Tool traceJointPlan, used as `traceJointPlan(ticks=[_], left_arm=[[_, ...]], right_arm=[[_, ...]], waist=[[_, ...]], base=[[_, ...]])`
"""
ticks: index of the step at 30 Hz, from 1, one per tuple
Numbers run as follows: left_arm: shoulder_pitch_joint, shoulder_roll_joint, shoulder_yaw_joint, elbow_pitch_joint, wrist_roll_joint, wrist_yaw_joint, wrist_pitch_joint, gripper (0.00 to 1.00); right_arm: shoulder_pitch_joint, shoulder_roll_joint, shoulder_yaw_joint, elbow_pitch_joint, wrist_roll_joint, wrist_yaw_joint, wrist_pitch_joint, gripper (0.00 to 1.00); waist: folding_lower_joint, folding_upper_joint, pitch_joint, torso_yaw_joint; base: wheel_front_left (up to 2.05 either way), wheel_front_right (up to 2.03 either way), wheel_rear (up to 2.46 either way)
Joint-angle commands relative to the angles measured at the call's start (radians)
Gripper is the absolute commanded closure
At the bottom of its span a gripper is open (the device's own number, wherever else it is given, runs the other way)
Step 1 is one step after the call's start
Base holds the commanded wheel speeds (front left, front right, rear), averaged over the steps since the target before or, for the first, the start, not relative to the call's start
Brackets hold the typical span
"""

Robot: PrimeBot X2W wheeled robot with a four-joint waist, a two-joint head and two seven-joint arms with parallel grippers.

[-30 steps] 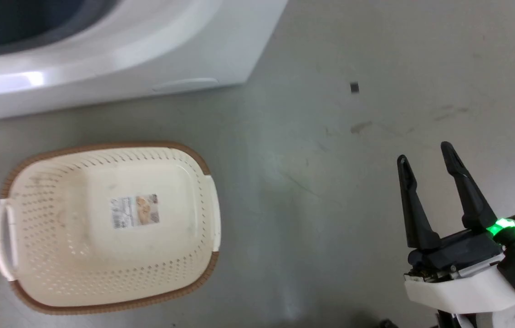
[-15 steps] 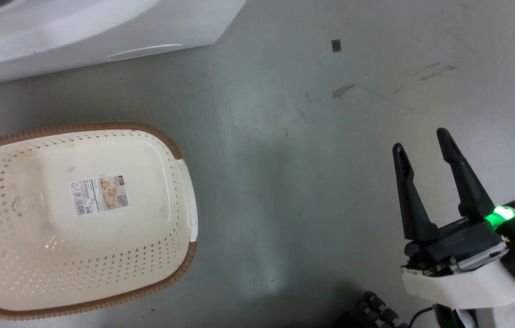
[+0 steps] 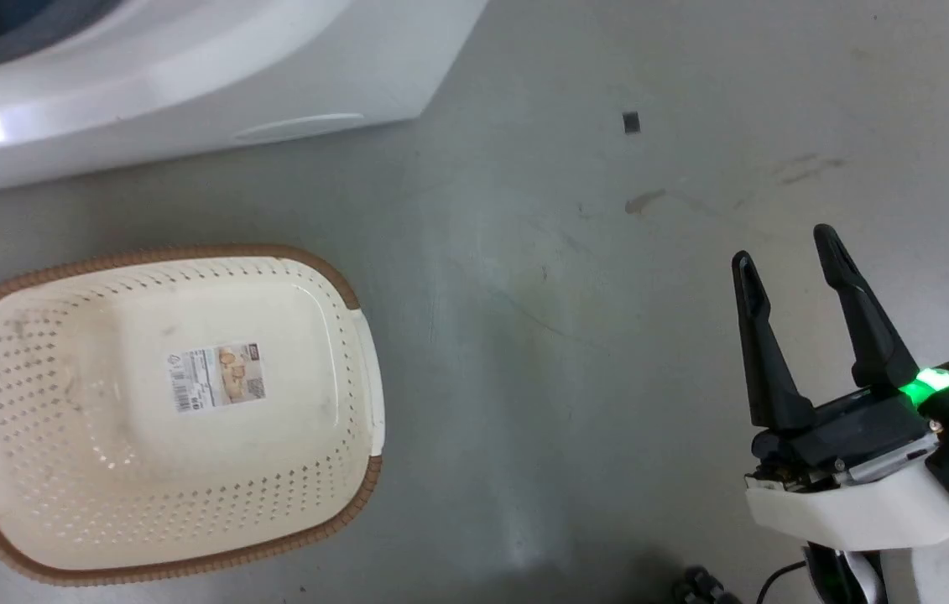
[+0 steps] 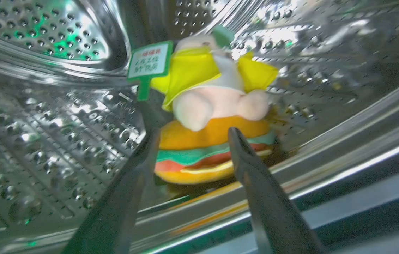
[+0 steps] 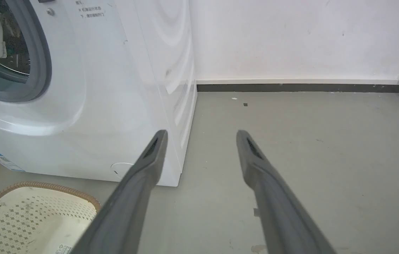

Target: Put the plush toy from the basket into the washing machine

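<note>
Two claws, both with fingers apart. The left claw (image 4: 192,137) is inside the washing machine (image 3: 189,67), in its steel drum (image 4: 44,123). The plush toy (image 4: 213,113) lies on the drum wall at its fingertips. It looks free of them, though one finger overlaps the bun's edge and I cannot tell whether it touches. The basket (image 3: 155,252) holds nothing. The right claw (image 3: 783,245) hangs over bare floor (image 3: 566,335), well apart from the basket. The step in hand looks like withdrawal: draw the left claw straight back along its own line, fingers wide, keeping off the green tag (image 4: 149,63) — and clear the door seal (image 5: 46,60) before turning.
</note>
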Motion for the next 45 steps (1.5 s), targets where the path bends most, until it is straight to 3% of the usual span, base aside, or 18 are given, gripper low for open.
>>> traceJointPlan(ticks=[1,11,16,20,24,25,28,29,31,36,45], left_arm=[[0.036,-0.027,-0.009,0.021,-0.023,-0.004,-0.049,0.00],[0.258,-0.174,-0.006,0.081,-0.138,-0.002,-0.295,0.00],[0.400,-0.224,0.001,0.046,-0.157,0.023,-0.355,0.00],[0.533,-0.246,0.033,-0.063,-0.164,0.076,-0.369,0.00],[0.696,-0.251,0.116,-0.270,-0.137,0.170,-0.370,0.00],[0.696,-0.251,0.116,-0.270,-0.137,0.170,-0.370,0.00],[0.847,-0.262,0.178,-0.432,-0.106,0.247,-0.370,0.00],[0.993,-0.271,0.217,-0.570,-0.065,0.313,-0.371,0.00],[1.131,-0.284,0.241,-0.665,-0.046,0.362,-0.371,0.00],[1.326,-0.303,0.246,-0.744,-0.008,0.408,-0.371,0.00],[1.490,-0.381,0.293,-0.820,0.068,0.450,-0.371,0.00]], right_arm=[[-0.016,0.000,-0.007,0.008,-0.006,0.001,-0.004,0.00],[0.015,0.000,-0.031,0.076,-0.063,0.001,-0.004,0.00],[0.056,0.000,-0.037,0.110,-0.069,0.001,-0.004,0.00],[0.088,0.000,-0.039,0.134,-0.067,0.001,-0.004,0.00],[0.120,0.000,-0.041,0.152,-0.066,0.001,-0.004,0.00],[0.120,0.000,-0.041,0.152,-0.066,0.001,-0.004,0.00],[0.142,0.000,-0.046,0.162,-0.062,0.001,-0.003,0.00],[0.161,0.000,-0.045,0.167,-0.058,0.001,-0.002,0.00],[0.178,0.000,-0.045,0.171,-0.053,0.001,-0.001,0.00],[0.222,0.000,-0.038,0.194,-0.040,0.001,-0.002,0.00],[0.255,0.000,-0.036,0.214,-0.024,0.001,-0.003,0.00]], waist=[[-0.0001,0.0000,-0.057,0.027],[-0.0001,0.0000,-0.307,0.135],[-0.0001,0.0000,-0.438,0.186],[-0.0001,0.0000,-0.529,0.224],[-0.0001,0.0000,-0.603,0.256],[-0.0001,0.0000,-0.603,0.256],[-0.0001,0.0000,-0.649,0.275],[-0.0001,0.0000,-0.683,0.288],[-0.0001,0.0000,-0.711,0.297],[-0.0001,0.0000,-0.749,0.313],[-0.0001,0.0000,-0.767,0.325]], base=[[0.00,0.00,0.00],[0.00,0.00,0.00],[0.00,0.00,0.00],[0.00,0.00,0.00],[0.00,0.00,0.00],[0.00,0.00,0.00],[0.00,0.00,0.00],[0.00,0.00,0.00],[0.00,0.00,0.00],[0.00,0.00,0.00],[0.00,0.00,0.00]])
